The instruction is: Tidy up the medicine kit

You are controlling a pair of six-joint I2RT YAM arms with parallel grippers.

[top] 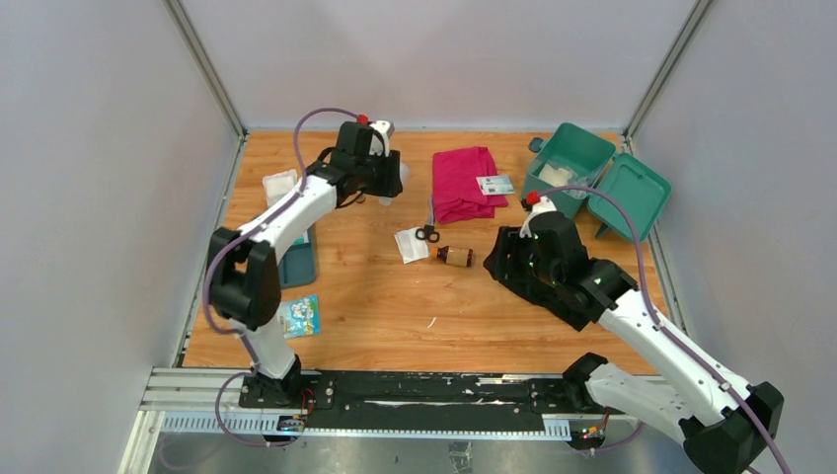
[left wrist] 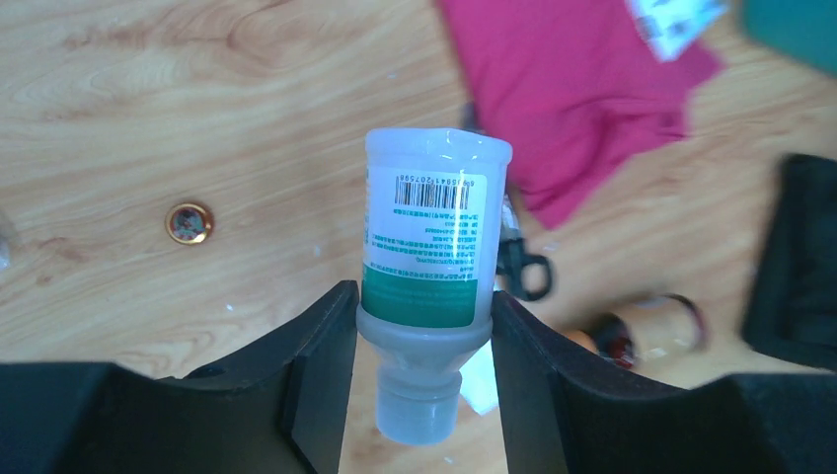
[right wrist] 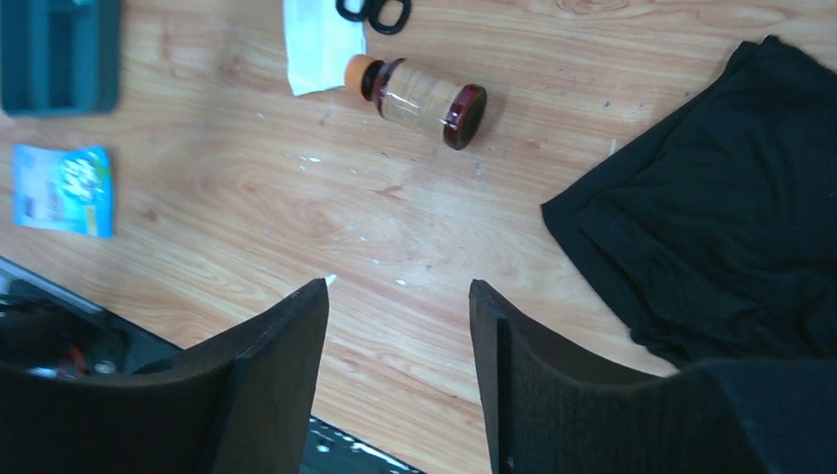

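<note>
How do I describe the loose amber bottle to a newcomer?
Find the pink cloth at the far middle of the wooden table. On its near side lie black scissors and a white packet; the amber bottle lies on its side right of them, the only brown bottle.

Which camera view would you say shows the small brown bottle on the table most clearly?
The right wrist view: the brown bottle lies whole and sharp there. The left wrist view shows it blurred; the top view shows it small.

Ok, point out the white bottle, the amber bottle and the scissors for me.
white bottle (left wrist: pixel 426 247), left wrist view, on its printed label.
amber bottle (right wrist: pixel 422 97), right wrist view, on its clear body.
scissors (top: pixel 427 234), top external view, on the black handles.
</note>
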